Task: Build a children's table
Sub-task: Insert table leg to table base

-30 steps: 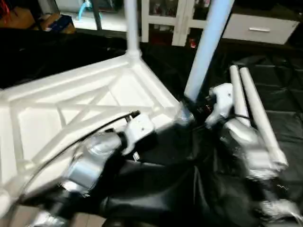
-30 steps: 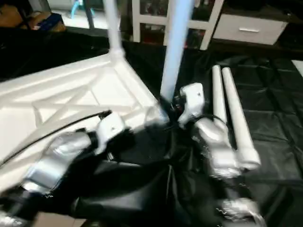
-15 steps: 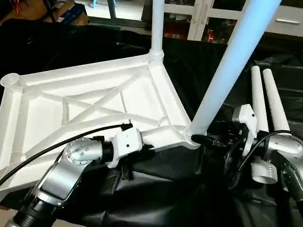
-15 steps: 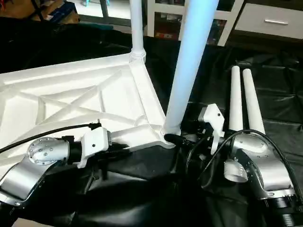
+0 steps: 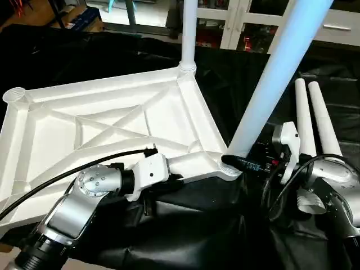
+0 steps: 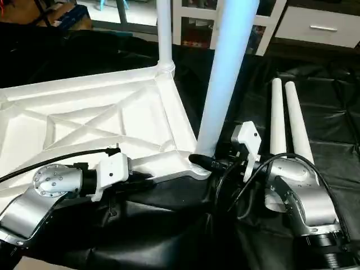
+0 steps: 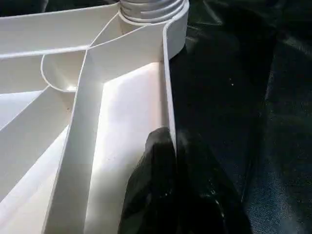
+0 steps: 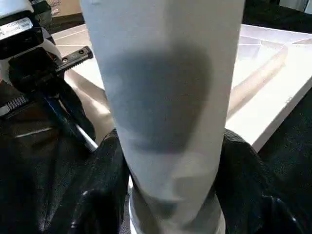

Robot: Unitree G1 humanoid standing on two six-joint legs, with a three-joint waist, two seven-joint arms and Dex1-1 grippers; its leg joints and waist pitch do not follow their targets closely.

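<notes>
Black cloth covers the counter point(image 5: 67, 62), where the white tabletop point(image 5: 112, 124) lies ribs-up, centre-left of frame. Its near-corner leg point(image 5: 275, 73) stands between the right tool's point(image 8: 168, 185) fingers; the left tool point(image 7: 175, 161) pinches the rim.

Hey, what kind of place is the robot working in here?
Probably an indoor lab or workshop: a black-draped work table, white cabinets behind it, and a cardboard box of clutter at the back.

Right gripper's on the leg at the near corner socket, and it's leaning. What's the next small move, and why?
Probably tip the leg upright and press it down into its socket. It leans away from the tabletop, unlike the straight far leg. The right gripper straddles its base, and the left gripper pinches the tabletop's edge, bracing it.
</notes>
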